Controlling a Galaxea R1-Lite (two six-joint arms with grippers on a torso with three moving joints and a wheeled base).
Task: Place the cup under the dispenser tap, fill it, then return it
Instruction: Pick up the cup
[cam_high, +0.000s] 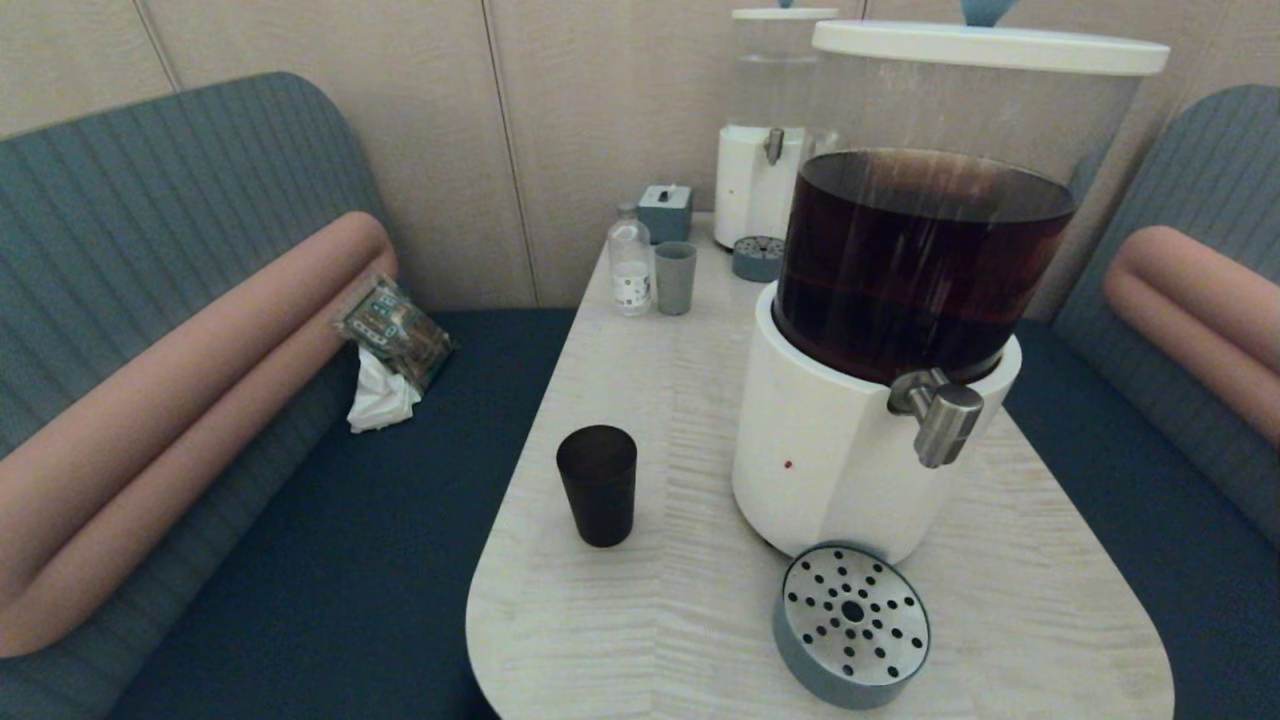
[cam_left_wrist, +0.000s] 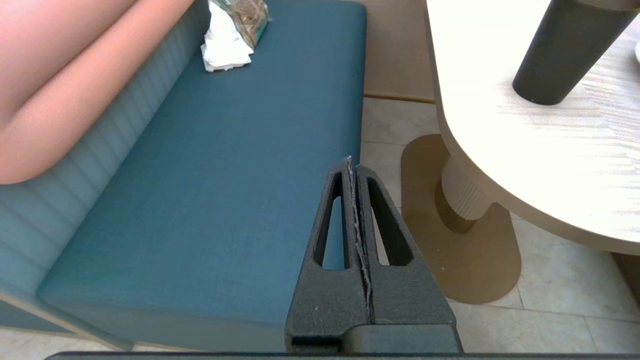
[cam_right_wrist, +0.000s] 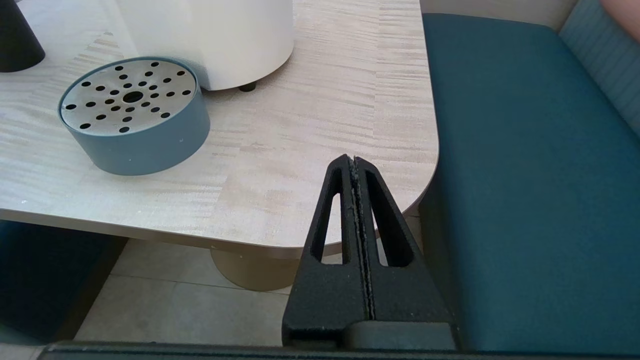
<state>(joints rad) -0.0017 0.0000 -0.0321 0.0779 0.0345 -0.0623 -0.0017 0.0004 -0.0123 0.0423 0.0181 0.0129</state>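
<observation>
Table (cam_high: 700, 420) | cup (cam_high: 597, 485) upright, mouth up | left gripper (cam_left_wrist: 350, 162), right gripper (cam_right_wrist: 351, 160) closed, empty

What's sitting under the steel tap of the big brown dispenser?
Below the dispenser tap sits only the perforated drip tray on the table. The cup stands apart, left. The tray's interior is hidden.
</observation>
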